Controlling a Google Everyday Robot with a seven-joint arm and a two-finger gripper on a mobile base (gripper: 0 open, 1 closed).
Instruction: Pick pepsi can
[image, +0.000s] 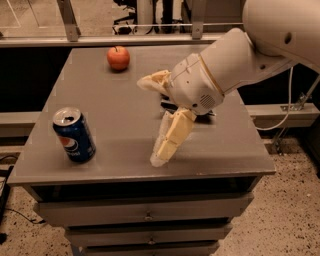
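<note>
The pepsi can (75, 135) is dark blue with a silver top and a round red-white-blue logo. It stands upright near the front left corner of the grey table (115, 105). My gripper (150, 121) hangs over the middle of the table, to the right of the can and well apart from it. Its two cream fingers are spread wide, one pointing left (150, 82) and one pointing down at the tabletop (167, 142). Nothing is between them.
A red apple (118, 57) sits at the back of the table. A dark-blue chip bag (169, 105) is mostly hidden behind my wrist. Drawers run under the tabletop (145, 210). A rail and chairs stand behind the table.
</note>
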